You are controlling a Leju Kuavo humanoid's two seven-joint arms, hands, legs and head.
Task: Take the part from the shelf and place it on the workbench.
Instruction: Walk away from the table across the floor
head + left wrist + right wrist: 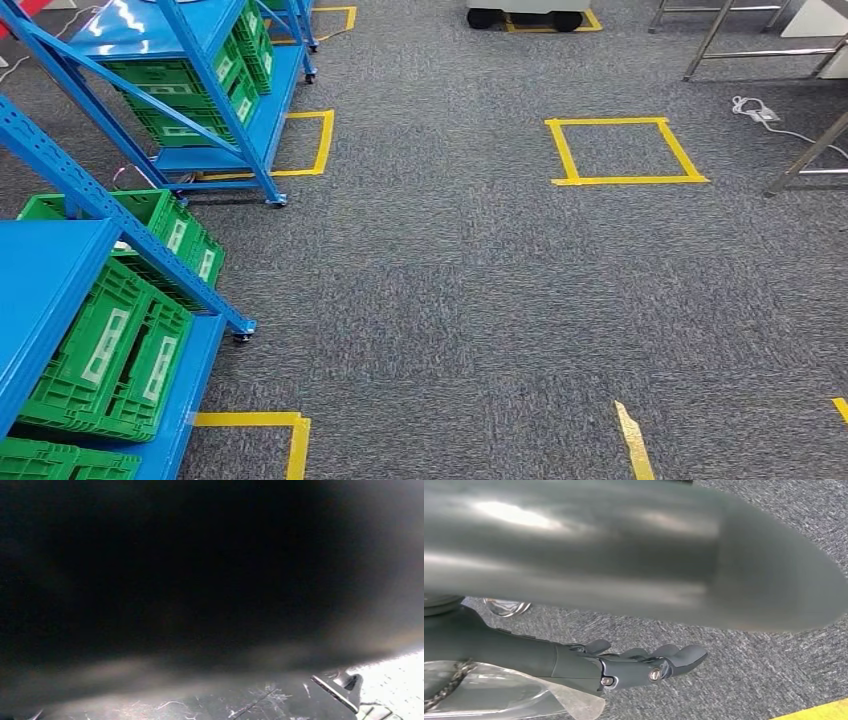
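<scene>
1. Shelving: near blue shelf (45,290) at far left of the head view, carrying green crates (115,350); a second blue shelf (215,60) with more green crates (200,85) stands behind it.
2. Part: cannot be told among the crates.
3. Floor: grey carpet (450,300) with a yellow tape square (625,150) right of centre; metal frame legs (800,160) at far right.
4. Left hand: dark blur in its wrist view; state cannot be told.
5. Right hand (644,667): fingers extended, slightly apart, above carpet; holds nothing.
</scene>
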